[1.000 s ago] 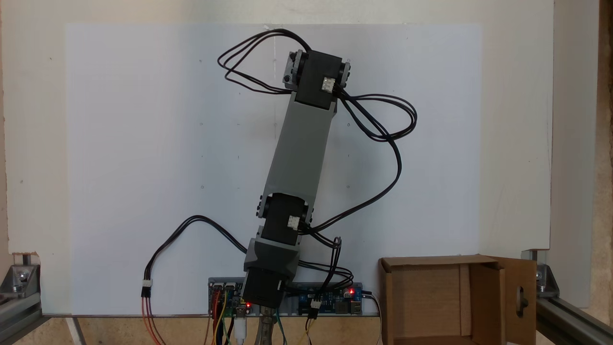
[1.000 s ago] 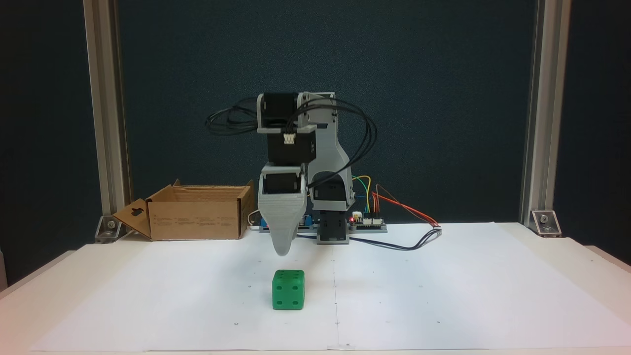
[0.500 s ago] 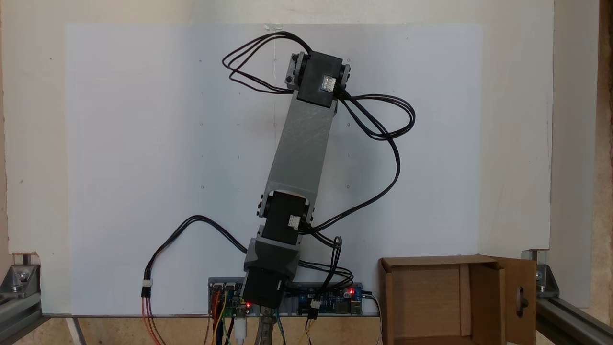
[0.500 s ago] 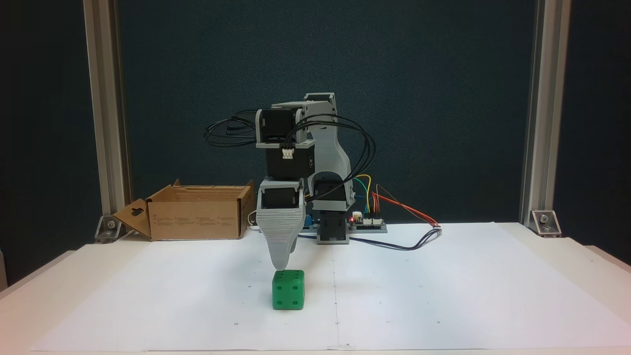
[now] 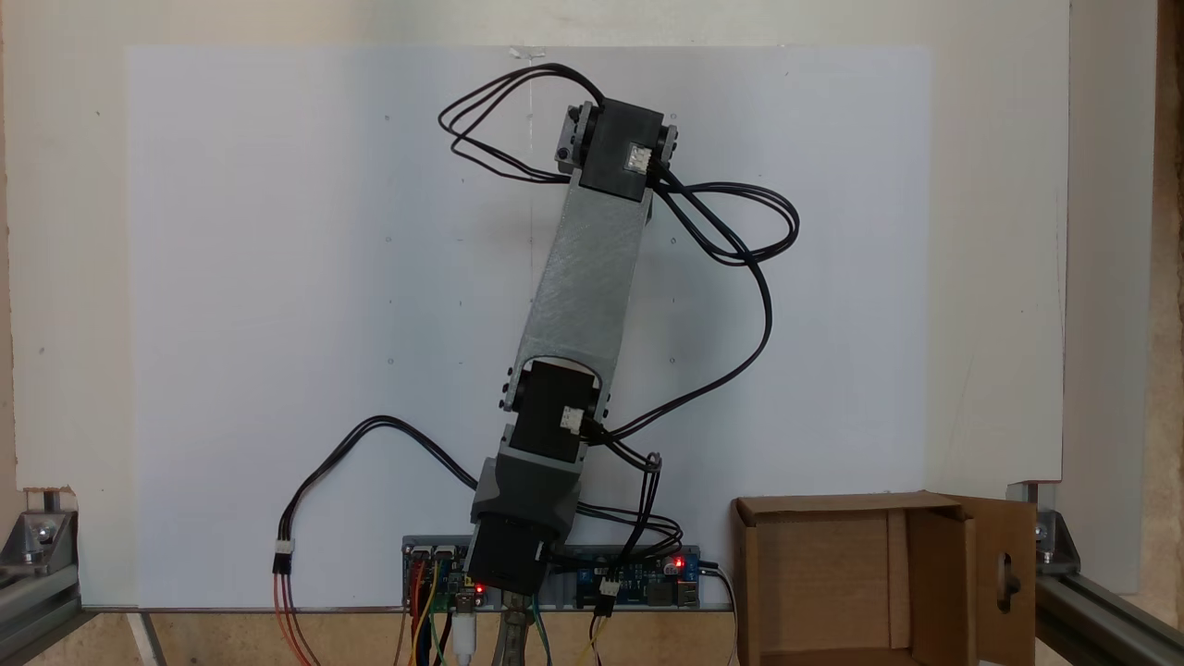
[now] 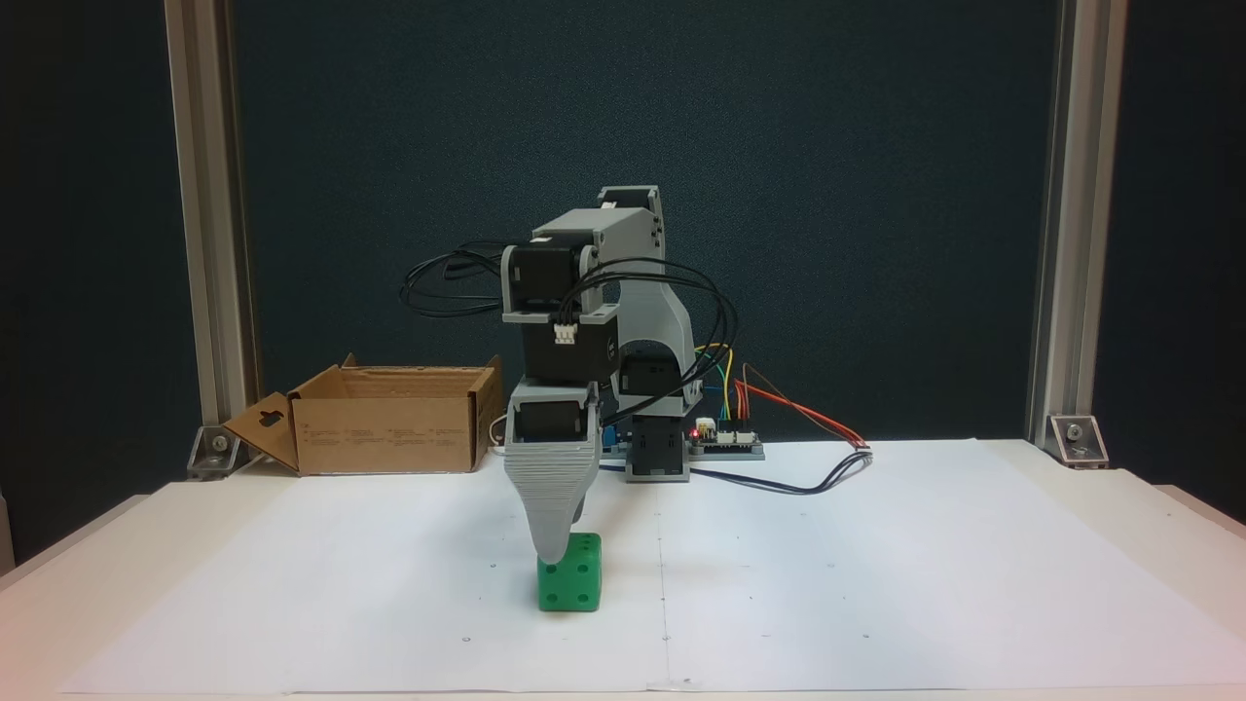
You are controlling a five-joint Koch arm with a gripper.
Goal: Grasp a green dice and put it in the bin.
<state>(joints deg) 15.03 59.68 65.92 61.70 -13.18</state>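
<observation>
The green dice (image 6: 576, 581) rests on the white paper sheet near the front of the table. My gripper (image 6: 553, 555) points straight down at it. Its grey front jaw overlaps the dice's upper left part. The other jaw lies behind this one, so the gap between them is hidden. The bin (image 6: 384, 433), a brown cardboard box with a flap folded outward, stands at the back left in this fixed view. It sits at the lower right (image 5: 939, 573) in the fixed view from above, where the arm (image 5: 592, 277) stretches over the sheet and covers the dice.
Controller boards (image 6: 725, 438) with coloured wires sit beside the arm's base. Black cables (image 5: 740, 231) loop out from the arm. Aluminium frame posts (image 6: 209, 234) stand at both back corners. The white sheet (image 6: 876, 565) spreads wide to the right of the dice.
The arm has lowered over the last second. The jaw tip went from hanging above the dice to overlapping its upper left part. The dice has stayed in place.
</observation>
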